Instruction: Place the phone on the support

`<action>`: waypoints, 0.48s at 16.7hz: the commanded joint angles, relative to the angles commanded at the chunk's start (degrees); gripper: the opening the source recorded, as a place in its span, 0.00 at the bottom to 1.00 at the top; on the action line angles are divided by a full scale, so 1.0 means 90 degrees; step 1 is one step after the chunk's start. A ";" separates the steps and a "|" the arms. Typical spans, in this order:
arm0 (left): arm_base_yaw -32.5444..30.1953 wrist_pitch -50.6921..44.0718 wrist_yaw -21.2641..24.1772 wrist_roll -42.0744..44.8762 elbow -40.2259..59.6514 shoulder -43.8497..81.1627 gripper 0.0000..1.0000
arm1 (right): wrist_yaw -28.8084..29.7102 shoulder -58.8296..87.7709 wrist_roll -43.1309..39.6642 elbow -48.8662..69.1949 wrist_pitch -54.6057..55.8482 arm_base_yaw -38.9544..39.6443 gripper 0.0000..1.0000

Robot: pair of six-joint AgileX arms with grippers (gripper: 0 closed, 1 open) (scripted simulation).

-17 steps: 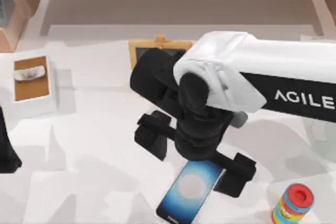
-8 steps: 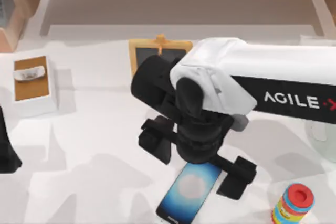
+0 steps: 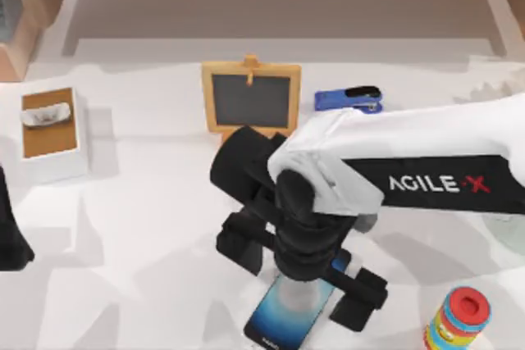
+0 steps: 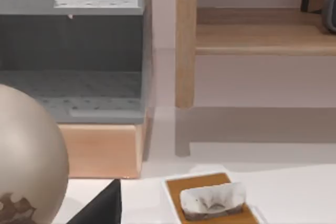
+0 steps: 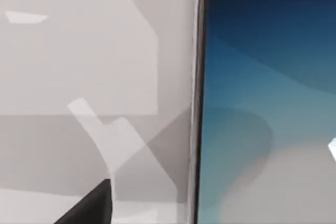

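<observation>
Honestly, our right gripper (image 3: 299,280) hangs spread over the phone (image 3: 283,317); we probably want fingers squarely straddling its long edges.

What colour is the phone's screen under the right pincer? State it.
Blue, fading to a pale white patch; the phone shows it best in the right wrist view.

stapler (image 3: 349,99) right of chalkboard (image 3: 251,100)

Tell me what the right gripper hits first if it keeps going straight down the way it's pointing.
Most likely the phone. In the top view the right gripper points down right over its upper end, and the right wrist view has the blue screen very close. How much gap is left can't be judged.
</observation>
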 joint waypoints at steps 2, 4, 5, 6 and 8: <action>0.0000 0.0000 0.0000 0.0000 0.0000 0.0000 1.00 | 0.0000 0.0011 0.0001 -0.0012 0.0017 0.0001 1.00; 0.0000 0.0000 0.0000 0.0000 0.0000 0.0000 1.00 | 0.0000 0.0011 0.0001 -0.0012 0.0017 0.0001 1.00; 0.0000 0.0000 0.0000 0.0000 0.0000 0.0000 1.00 | 0.0000 0.0011 0.0001 -0.0012 0.0017 0.0001 0.92; 0.0000 0.0000 0.0000 0.0000 0.0000 0.0000 1.00 | 0.0000 0.0011 0.0001 -0.0012 0.0017 0.0001 0.85; 0.0000 0.0000 0.0000 0.0000 0.0000 0.0000 1.00 | 0.0000 0.0011 0.0001 -0.0012 0.0017 0.0001 0.70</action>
